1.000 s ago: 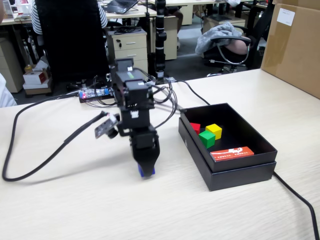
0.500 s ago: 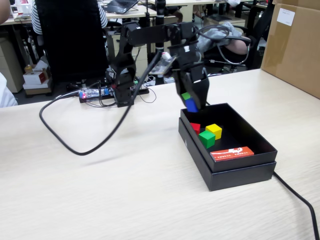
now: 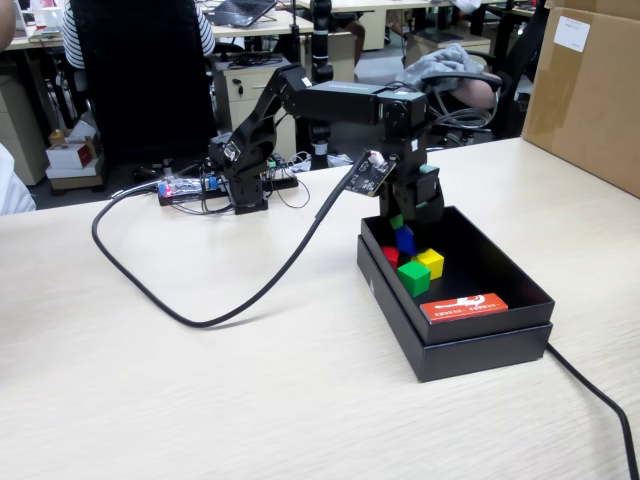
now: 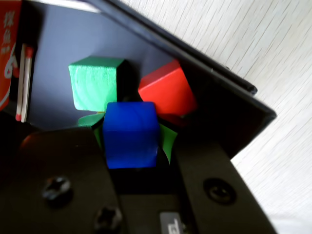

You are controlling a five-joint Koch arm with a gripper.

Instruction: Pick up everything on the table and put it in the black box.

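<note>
Blue cube [image 4: 130, 134] is sitting clenched between the green-padded tips of the gripper [image 4: 130, 139], and we are seeing it from the wrist view hanging just over the floor of the black box [image 4: 229, 112]. In the fixed view the same blue cube [image 3: 404, 240] is showing below the gripper [image 3: 402, 234], inside the box's far left corner and above the other cubes. We are finding the red cube [image 4: 167, 90] and the green cube [image 4: 95, 82] lying on the box floor directly under the held cube, the two near each other, the red one tilted toward the corner. From the fixed view the red cube [image 3: 390, 255] is lying mostly hidden behind the green cube [image 3: 413, 277], while the yellow cube [image 3: 431, 262] is resting just beside the green one, toward the box's middle. An orange-red card [image 3: 463, 307] with white print is leaning along the near wall of the black box [image 3: 480, 350]. The arm [image 3: 340, 100] is reaching from its base at the table's far edge across to the box, a black cable [image 3: 200, 318] looping over the table [image 3: 200, 400]. A brown cardboard box [image 3: 590, 90] is standing at the right.
</note>
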